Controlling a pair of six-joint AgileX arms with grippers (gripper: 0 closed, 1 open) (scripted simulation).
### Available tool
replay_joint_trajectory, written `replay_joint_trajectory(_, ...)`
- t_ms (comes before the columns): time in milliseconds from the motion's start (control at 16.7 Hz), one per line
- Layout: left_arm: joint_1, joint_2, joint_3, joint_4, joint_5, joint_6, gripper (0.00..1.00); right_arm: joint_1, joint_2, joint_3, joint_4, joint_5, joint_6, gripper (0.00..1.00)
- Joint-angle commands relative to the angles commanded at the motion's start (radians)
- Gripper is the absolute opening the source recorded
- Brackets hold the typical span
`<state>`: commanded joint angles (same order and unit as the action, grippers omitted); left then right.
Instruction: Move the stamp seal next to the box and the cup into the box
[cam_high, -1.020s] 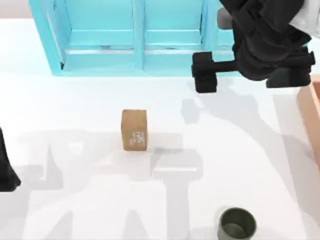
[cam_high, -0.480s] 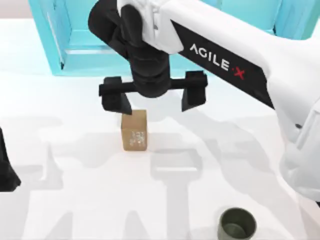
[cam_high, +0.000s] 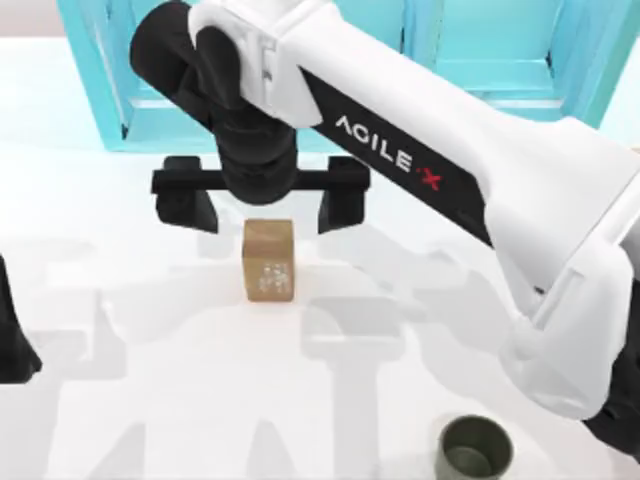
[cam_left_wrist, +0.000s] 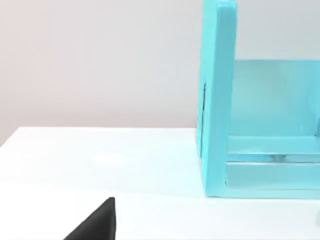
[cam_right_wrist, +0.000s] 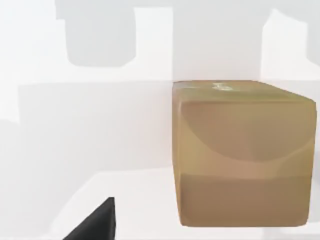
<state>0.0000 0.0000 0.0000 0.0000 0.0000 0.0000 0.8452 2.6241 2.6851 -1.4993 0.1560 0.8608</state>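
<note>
- Top view: the right gripper (cam_high: 262, 205) hangs just behind the stamp seal (cam_high: 268, 260), toward the turquoise shelf unit (cam_high: 100, 80). Its two black fingers (cam_high: 183, 200) are spread wide, wider than the block, and nothing is held between them. The spread and the alignment suggest a setup for straddling the block from above; the block sits just forward of the line between the fingers, so I judge the approach is not yet centred.
- Top view: the stamp seal stands on the white table (cam_high: 120, 330), left of centre, pale markings on its near face. The cup (cam_high: 475, 448) stands upright at the near edge, right of centre, well apart from the block, its mouth open upward. The box cannot be made out here; the right arm spans the table's right side.
- Top view: the left gripper (cam_high: 12, 345) sits parked at the left edge; whether it is open or closed cannot be told.
- Left wrist view: the shelf unit's side panel (cam_left_wrist: 217, 95) stands on the table before a plain pale wall.
- Right wrist view: the stamp seal (cam_right_wrist: 242, 152) is close below, resting flat on the table, ungripped, with grey shadows across the surface around it.
</note>
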Motion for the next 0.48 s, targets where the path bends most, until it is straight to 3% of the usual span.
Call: replay_joint_trajectory(480,0.0,0.0,0.0,0.0,0.0,0.0,1.0,-0.008,-0.004,-0.075,0.073,-0.001,-0.008,1.0)
